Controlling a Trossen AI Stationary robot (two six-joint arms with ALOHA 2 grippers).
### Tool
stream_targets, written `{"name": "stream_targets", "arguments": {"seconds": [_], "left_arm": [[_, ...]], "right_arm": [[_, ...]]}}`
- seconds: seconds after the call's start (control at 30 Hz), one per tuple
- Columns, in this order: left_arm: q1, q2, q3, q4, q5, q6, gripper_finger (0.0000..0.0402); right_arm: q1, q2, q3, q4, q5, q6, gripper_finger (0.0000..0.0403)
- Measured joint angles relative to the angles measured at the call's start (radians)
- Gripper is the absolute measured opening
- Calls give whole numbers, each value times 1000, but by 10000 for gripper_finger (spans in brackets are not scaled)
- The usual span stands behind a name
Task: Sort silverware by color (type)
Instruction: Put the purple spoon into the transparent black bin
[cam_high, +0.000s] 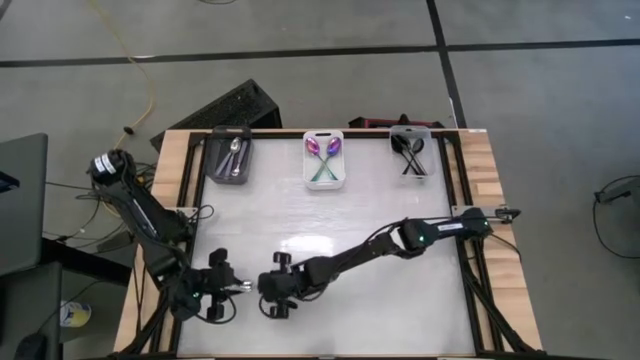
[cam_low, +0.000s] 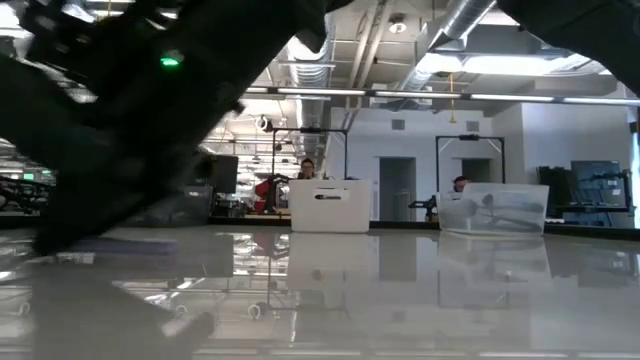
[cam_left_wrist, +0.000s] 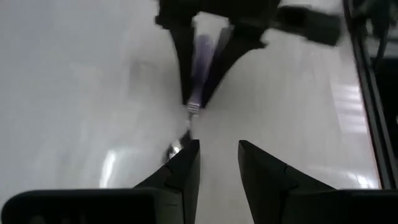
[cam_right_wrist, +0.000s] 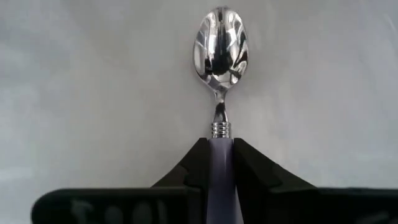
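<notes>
Right gripper clamps our spoon by its handle; we should lift level, left gripper parted, empty.

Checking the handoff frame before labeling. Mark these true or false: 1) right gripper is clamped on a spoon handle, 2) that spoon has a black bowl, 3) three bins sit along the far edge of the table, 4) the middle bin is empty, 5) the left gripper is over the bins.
1) True: the right gripper is shut on the spoon by its lavender handle.
2) False: its bowl is shiny silver.
3) True: left bin, middle bin, right bin.
4) False: it holds purple-pink spoons.
5) False: the left gripper is at the near edge, facing the right gripper.
</notes>
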Motion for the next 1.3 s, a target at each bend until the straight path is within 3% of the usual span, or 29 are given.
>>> {"name": "stream_targets", "arguments": {"seconds": [0.17, 0.4, 0.53, 0.63, 0.87, 1.07, 1.3], "left_arm": [[0, -73, 0, 22, -157, 90, 94], [0, -298, 0, 169, -474, 430, 94], [0, -437, 1, 164, -704, 439, 94], [0, -511, 1, 109, -811, 419, 94], [1, -560, 1, -52, -883, 339, 94], [39, -555, 1, -202, -937, 184, 94], [119, -555, 1, -221, -921, 113, 94]], "right_arm": [[-52, -54, -4, -83, 9, -83, 74], [-198, -104, -1, 7, 7, -156, 74], [-281, -110, -3, 119, -30, -156, 74], [-334, -115, -1, 234, -51, -137, 74], [-463, -109, -1, 503, -126, -91, 74], [-565, -74, 3, 819, -204, 65, 74], [-616, 35, 38, 1012, -209, 248, 74]]}}
